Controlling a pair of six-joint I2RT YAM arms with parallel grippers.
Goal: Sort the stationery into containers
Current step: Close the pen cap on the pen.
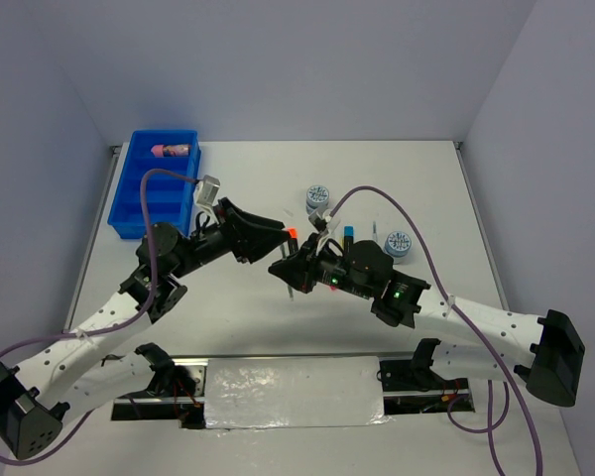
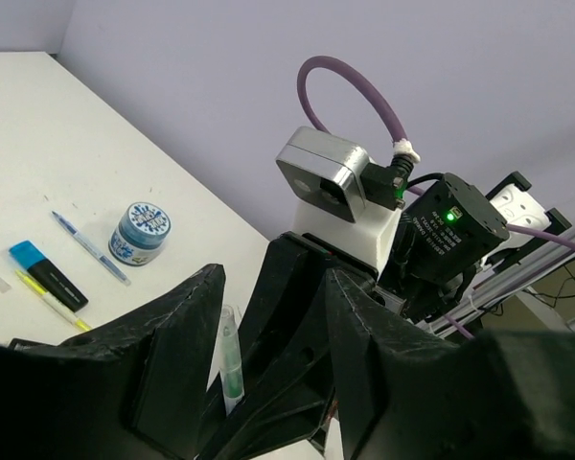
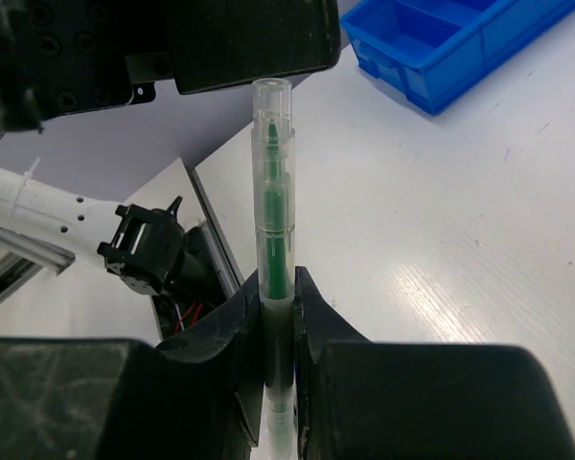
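Standing upright in mid-air, the thin clear-plastic pen with green ink [image 3: 271, 192] looks light, stiff and slick, best pinched mid-barrel; the right gripper [image 3: 278, 311] clamps its lower barrel, the left gripper [image 2: 268, 297] stands open-jawed around its top, the bright blue divided plastic tray [image 3: 460, 43] well apart.

Nothing readable anywhere tbh. The round disc [image 2: 140, 233] at mid-left of the left wrist view just has a blue pattern on its lid, no actual letters.
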